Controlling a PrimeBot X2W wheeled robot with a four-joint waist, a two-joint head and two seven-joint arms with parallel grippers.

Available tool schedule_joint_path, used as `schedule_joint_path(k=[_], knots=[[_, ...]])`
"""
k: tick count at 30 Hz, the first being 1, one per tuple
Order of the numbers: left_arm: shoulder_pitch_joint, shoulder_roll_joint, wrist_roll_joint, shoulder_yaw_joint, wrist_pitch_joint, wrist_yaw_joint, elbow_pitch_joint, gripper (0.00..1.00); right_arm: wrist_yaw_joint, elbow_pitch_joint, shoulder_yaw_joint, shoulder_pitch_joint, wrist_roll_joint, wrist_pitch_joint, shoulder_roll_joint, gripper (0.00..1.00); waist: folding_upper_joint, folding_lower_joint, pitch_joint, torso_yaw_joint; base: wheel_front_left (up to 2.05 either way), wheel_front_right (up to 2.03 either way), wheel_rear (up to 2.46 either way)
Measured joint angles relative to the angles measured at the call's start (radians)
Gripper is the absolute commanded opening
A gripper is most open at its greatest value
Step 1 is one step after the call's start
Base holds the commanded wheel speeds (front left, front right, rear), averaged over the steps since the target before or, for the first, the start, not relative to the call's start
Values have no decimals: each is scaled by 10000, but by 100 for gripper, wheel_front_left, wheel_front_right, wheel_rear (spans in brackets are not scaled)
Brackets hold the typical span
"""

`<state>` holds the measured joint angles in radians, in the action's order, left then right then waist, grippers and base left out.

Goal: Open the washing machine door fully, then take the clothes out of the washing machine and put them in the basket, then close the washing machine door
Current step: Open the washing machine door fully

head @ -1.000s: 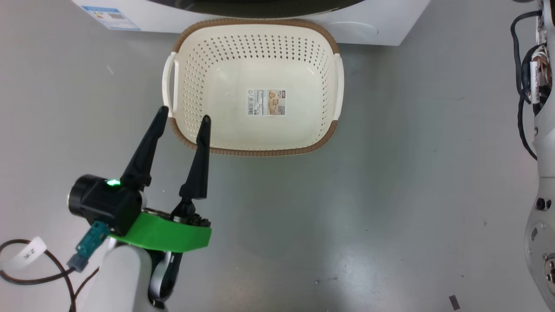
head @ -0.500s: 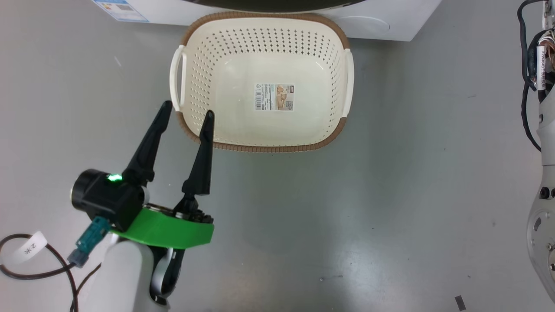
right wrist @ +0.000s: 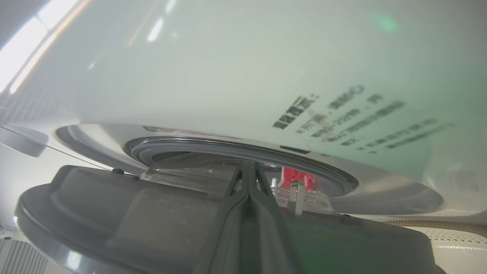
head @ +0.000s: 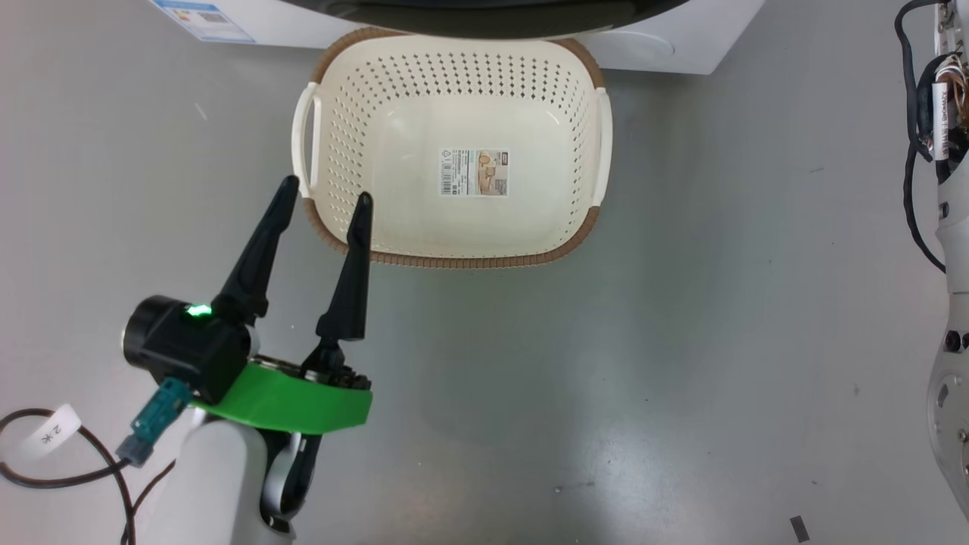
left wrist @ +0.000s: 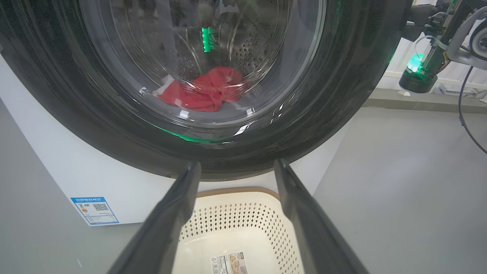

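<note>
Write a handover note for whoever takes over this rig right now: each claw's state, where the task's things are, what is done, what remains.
Left claw: open, empty, tips by the near-left corner of the basket.
Right claw: fingers shut together, lying against the washing machine door at its edge.
Door: ajar only; a narrow gap shows between it and the washing machine.
Clothes: red, in the drum, seen through the door.
Basket: empty, on the floor before the machine.
Done: door opening begun.
Left: open it fully, move the clothes into the basket, close the door.
</note>
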<state>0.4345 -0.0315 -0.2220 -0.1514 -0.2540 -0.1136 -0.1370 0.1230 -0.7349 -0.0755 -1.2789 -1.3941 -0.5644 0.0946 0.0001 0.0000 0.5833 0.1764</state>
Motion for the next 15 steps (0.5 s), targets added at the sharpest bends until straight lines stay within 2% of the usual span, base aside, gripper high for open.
schedule_joint_path(k=[9,15], knots=[[1,2,0,115,0,0,-2,100,2,359,673,141,-591,-6,-19,0,0,0,-72,-132,0,0,0],[0,2,2,182,0,0,-8,100,2,821,982,763,-963,-81,-77,0,0,0,-188,-237,0,0,0]])
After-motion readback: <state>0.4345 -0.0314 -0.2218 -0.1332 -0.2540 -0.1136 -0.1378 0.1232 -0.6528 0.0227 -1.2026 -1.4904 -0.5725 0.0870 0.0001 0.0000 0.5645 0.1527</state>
